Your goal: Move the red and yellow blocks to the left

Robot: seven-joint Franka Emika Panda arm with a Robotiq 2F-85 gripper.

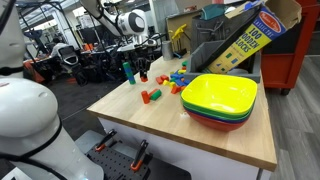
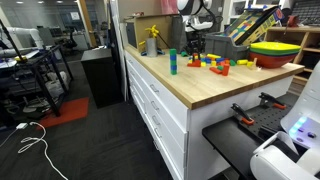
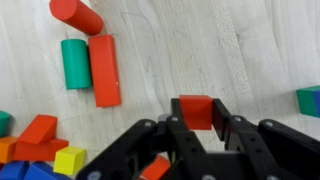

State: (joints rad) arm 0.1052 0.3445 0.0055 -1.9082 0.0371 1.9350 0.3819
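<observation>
My fingers (image 3: 225,128) are clenched on the red block (image 3: 196,110), pressing its two opposite flat faces; it is held up off the desk (image 3: 250,50). I judge it light, stiff painted wood, slightly slick, best squeezed square across its faces. It is a small red cube. The yellow block (image 3: 70,160) sits in the mixed pile (image 3: 36,132).

block (image 3: 196,110) between fingers (image 3: 228,128) | cylinder (image 3: 75,62) just beside bar (image 3: 104,70) | stacked bowls (image 1: 220,98) on table (image 1: 150,125)
</observation>
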